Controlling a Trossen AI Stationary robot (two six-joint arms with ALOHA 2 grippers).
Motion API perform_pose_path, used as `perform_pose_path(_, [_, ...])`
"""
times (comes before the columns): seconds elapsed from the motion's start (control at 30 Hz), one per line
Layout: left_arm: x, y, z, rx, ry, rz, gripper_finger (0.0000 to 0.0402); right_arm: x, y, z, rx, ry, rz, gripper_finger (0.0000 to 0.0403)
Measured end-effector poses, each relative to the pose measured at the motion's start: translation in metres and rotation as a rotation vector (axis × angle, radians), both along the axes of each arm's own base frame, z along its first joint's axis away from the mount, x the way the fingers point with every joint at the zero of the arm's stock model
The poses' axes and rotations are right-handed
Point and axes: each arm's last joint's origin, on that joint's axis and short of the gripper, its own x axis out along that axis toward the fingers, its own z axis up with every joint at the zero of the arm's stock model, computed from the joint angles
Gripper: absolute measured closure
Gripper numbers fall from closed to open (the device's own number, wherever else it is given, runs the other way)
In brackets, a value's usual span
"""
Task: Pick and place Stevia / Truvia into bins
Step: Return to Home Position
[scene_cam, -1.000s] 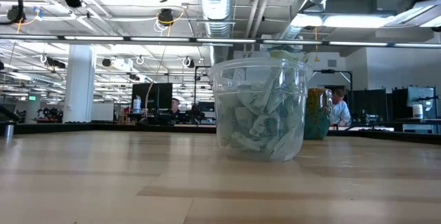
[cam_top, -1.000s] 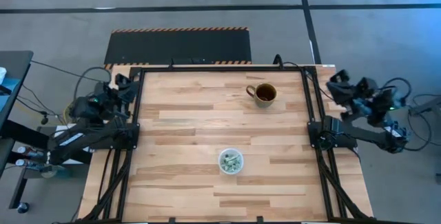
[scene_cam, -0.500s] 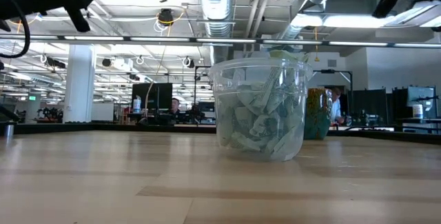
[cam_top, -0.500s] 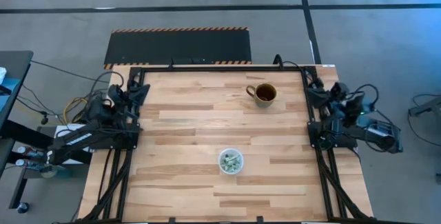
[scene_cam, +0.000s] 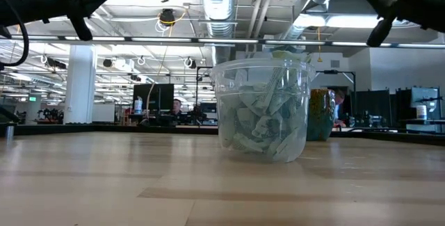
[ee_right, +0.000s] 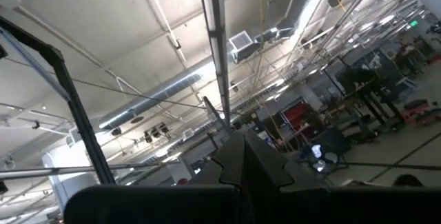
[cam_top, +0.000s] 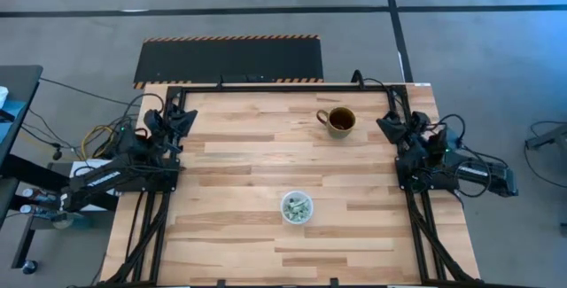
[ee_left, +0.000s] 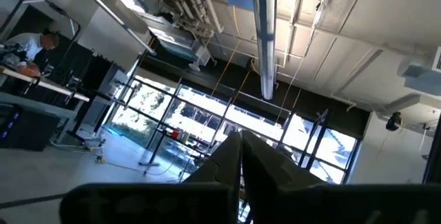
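Note:
The clear plastic cup point(cam_top: 284, 203) stands on its base on the table's near middle. It holds a heap of pale green and white sachets point(cam_top: 298, 208). In the low view the cup's wall point(scene_cam: 227, 80) shows the sachets point(scene_cam: 268, 118) piled nearly up to the rim. My left gripper point(cam_top: 185, 116) is shut and hovers at the table's left edge, raised and pointing up into the room point(ee_left: 241, 143). My right gripper point(cam_top: 384, 120) is shut too, at the right edge, also raised point(ee_right: 242, 147). Both are far from the cup. I see no sachet lying loose on the table.
A brown handled mug point(cam_top: 337, 120) with dark contents stands near the table's far right, close to my right gripper; it shows behind the cup point(scene_cam: 320, 115) in the low view. Bare wooden tabletop point(cam_top: 239, 164) lies all around the cup. People sit at desks in the room beyond point(scene_cam: 342, 108).
Both arms have swung in from outside the table frame toward the table. My left gripper has moved toward the table's right and now reaches the left edge. My right gripper has moved toward the table's left and now reaches the right edge near the mug. The cup has stayed put.

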Motion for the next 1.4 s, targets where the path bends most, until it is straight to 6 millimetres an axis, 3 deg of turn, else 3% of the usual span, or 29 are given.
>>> perform_pose_path(0.33, [0.005,0.003,-0.012,-0.093,0.112,-0.001,0.0401,0.004,-0.001,-0.011,0.032,0.048,0.010,0.0403])
perform_pose_path(0.73, [0.010,0.007,-0.034,-0.131,0.359,0.079,0.0401,0.015,-0.004,-0.054,0.152,0.498,0.003,0.0403])
perform_pose_path(0.93, [0.011,0.007,-0.046,-0.181,0.471,0.075,0.0401,0.016,-0.005,-0.057,0.044,0.564,-0.030,0.0403])
perform_pose_path(1.17, [0.011,0.008,-0.055,-0.261,0.558,0.072,0.0401,0.018,-0.006,-0.059,-0.242,0.662,-0.118,0.0403])
perform_pose_path(1.4, [0.011,0.008,-0.055,-0.132,0.638,0.104,0.0401,0.018,-0.006,-0.060,-0.260,0.683,-0.120,0.0403])
